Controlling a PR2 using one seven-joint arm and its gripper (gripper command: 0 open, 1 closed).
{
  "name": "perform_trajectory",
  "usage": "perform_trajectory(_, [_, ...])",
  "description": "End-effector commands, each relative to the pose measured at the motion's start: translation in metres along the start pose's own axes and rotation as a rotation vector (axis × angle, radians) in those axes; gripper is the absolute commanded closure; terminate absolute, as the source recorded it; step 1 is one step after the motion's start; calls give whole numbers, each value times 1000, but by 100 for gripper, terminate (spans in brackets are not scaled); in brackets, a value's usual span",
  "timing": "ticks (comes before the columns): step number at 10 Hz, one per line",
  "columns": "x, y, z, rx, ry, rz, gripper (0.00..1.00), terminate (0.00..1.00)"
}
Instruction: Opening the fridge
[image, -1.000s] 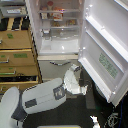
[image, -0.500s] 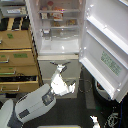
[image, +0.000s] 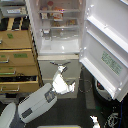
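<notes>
Fridge (image: 60, 30) stands directly above and beyond the fingers (image: 61, 68), its upper door (image: 107, 50) swung open toward the exterior view's right; whether the fingers are spread cannot be told.

No text can be read anywhere. The tall white fridge (image: 60, 35) stands with its upper door swung wide, and the door's inner face carries a pale green rectangular label (image: 112, 63) whose printing is too blurred to make out.
</notes>
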Motion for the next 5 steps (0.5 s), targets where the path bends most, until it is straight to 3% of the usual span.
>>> perform_trajectory(1, [-36,-47,-85,-90,-126,-75,0,0])
perform_trajectory(3, [-79,-49,-97,-127,-237,6,0,0])
perform_trajectory(5, [-94,-45,-100,-129,-243,51,0,0])
